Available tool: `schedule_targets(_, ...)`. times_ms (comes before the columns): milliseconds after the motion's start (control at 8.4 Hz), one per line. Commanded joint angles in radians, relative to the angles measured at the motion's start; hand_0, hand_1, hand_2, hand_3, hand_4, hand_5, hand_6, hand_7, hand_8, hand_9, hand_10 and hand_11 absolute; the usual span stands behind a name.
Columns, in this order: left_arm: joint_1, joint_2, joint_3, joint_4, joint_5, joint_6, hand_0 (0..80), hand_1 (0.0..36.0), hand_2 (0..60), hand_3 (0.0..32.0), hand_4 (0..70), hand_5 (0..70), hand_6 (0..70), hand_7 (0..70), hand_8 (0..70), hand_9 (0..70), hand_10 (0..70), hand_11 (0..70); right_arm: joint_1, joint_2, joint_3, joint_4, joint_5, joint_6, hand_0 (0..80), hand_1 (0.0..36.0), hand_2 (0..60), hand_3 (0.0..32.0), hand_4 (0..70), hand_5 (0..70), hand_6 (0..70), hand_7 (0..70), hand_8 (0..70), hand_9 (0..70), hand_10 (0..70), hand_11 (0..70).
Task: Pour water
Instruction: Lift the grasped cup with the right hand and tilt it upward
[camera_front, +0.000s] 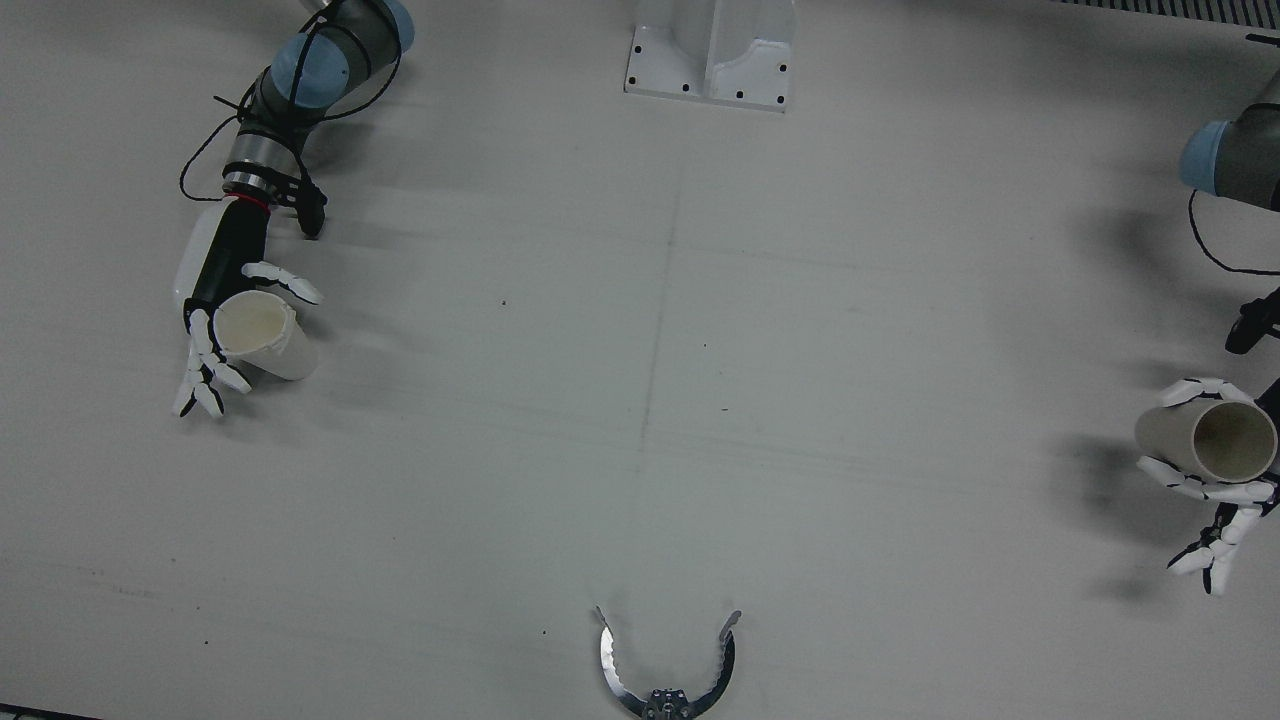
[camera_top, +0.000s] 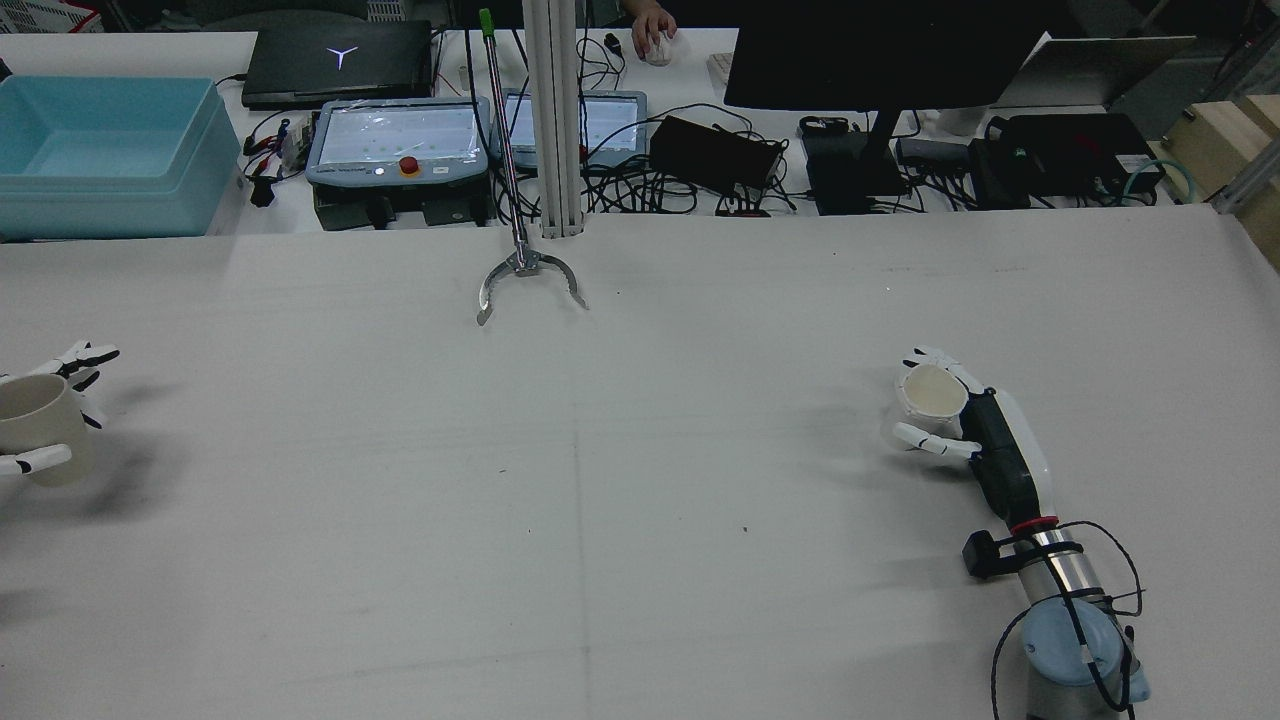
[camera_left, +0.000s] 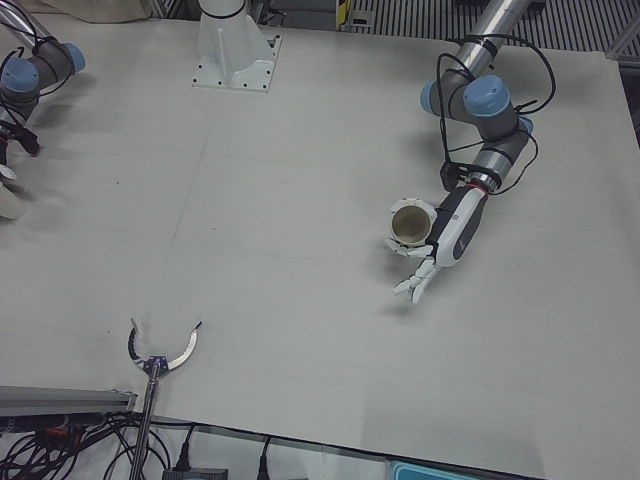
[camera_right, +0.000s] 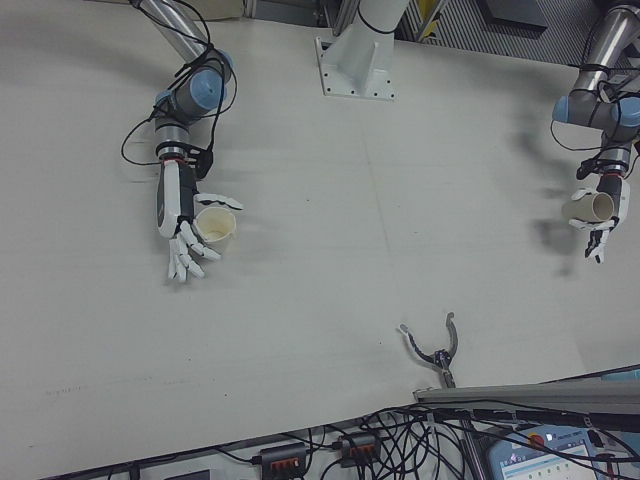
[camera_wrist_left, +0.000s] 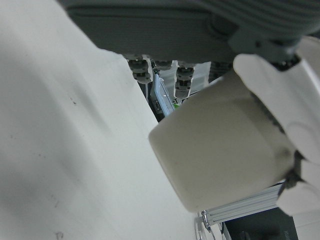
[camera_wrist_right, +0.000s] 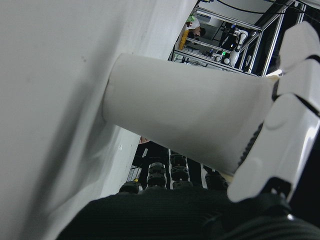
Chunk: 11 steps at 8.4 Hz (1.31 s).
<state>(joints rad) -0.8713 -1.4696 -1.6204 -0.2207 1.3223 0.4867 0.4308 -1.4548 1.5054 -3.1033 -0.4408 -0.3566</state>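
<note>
My left hand (camera_front: 1222, 510) is shut on a beige paper cup (camera_front: 1190, 435), held tilted a little above the table near the left edge, mouth toward the edge. It also shows in the rear view (camera_top: 35, 415) and the left-front view (camera_left: 408, 225). My right hand (camera_front: 205, 345) is closed around a white paper cup (camera_front: 265, 335) that stands upright on the table, thumb on one side and fingers on the other. The white cup also shows in the rear view (camera_top: 930, 395) and the right hand view (camera_wrist_right: 185, 115). I cannot see liquid in either cup.
A metal grabber claw (camera_front: 668, 670) on a pole lies at the operators' edge of the table, mid-width. A white pedestal (camera_front: 712, 50) stands at the robot's side. A blue bin (camera_top: 100, 150), tablets and cables lie beyond the table. The cups are far apart.
</note>
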Motion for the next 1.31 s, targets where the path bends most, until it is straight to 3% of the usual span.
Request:
schedule_targets(0,0.000,0.000,-0.001,0.000,0.000,0.000,35.2,25.4,60.0,0.0,70.0,70.0,8.9,15.3,0.7,1.6,6.0,8.6,0.000,0.001,-0.001,-0.001,0.001,-0.004,46.9,12.8,18.7,0.0,19.9,33.3,19.1,33.8,13.4,20.4,4.9,8.0)
schedule_targets(119,0.000,0.000,-0.001,0.000,0.002,0.001,34.9,25.4,60.0,0.0,70.0,70.0,8.9,15.4,0.7,1.6,6.2,8.9,0.000,0.001,-0.001,-0.001,0.001,-0.004,46.6,10.4,21.2,0.0,26.3,50.6,36.4,51.3,28.8,41.1,12.4,18.5)
schedule_targets(238,0.001,0.000,-0.001,0.000,0.002,0.001,36.2,25.6,60.0,0.0,70.0,70.0,8.9,15.2,0.7,1.6,6.1,8.8,0.000,0.002,-0.001,-0.001,-0.001,-0.004,45.9,7.9,21.5,0.0,27.0,65.6,48.9,64.4,40.7,55.5,19.9,29.2)
schedule_targets(357,0.002,0.000,-0.001,0.000,0.002,0.001,36.4,25.7,60.0,0.0,70.0,70.0,8.9,15.2,0.7,1.6,6.0,8.6,0.000,0.004,-0.001,-0.001,0.001,-0.004,44.6,6.2,25.7,0.0,27.0,70.0,60.7,70.0,51.5,70.0,27.0,39.0)
schedule_targets(476,0.002,0.000,-0.001,0.000,0.002,0.001,35.9,25.7,60.0,0.0,70.0,70.0,9.0,15.3,0.8,1.6,6.0,8.6,0.002,0.004,0.001,-0.001,0.001,-0.004,43.1,6.2,43.1,0.0,36.6,70.0,70.0,70.0,70.0,70.0,44.8,62.5)
schedule_targets(595,0.000,0.002,0.001,0.000,0.000,0.001,36.2,25.7,60.0,0.0,70.0,70.0,8.9,15.4,0.7,1.6,6.0,8.7,0.008,0.002,0.002,-0.001,0.001,-0.004,42.4,6.9,59.0,0.0,45.0,70.0,70.0,70.0,70.0,70.0,60.9,70.0)
schedule_targets(714,0.001,0.005,-0.001,-0.002,0.000,0.000,36.4,25.7,60.0,0.0,70.0,70.0,8.9,15.2,0.7,1.6,6.1,8.9,0.023,-0.001,0.012,-0.003,0.001,-0.002,41.5,5.8,60.0,0.0,53.4,70.0,70.0,70.0,70.0,70.0,70.0,70.0)
schedule_targets(833,0.002,0.005,-0.004,-0.002,0.000,0.000,36.4,25.7,60.0,0.0,70.0,70.0,8.8,15.1,0.7,1.6,6.2,8.9,0.041,-0.006,0.031,-0.003,-0.001,-0.004,41.7,5.3,60.0,0.0,53.9,70.0,70.0,70.0,70.0,70.0,70.0,70.0)
schedule_targets(1071,0.006,-0.008,-0.054,0.013,0.009,0.012,36.0,25.7,60.0,0.0,70.0,70.0,8.8,15.1,0.7,1.6,6.2,8.9,0.080,-0.010,0.073,-0.015,-0.002,-0.010,43.3,6.2,58.9,0.0,48.4,70.0,70.0,70.0,70.0,70.0,69.2,70.0)
schedule_targets(1190,0.009,-0.012,-0.091,0.050,0.009,0.018,37.5,26.4,60.0,0.0,70.0,70.0,9.1,15.4,0.8,1.6,6.0,8.8,0.092,-0.010,0.094,-0.029,-0.002,-0.010,44.0,6.3,55.6,0.0,46.8,70.0,70.0,70.0,70.0,70.0,66.1,70.0)
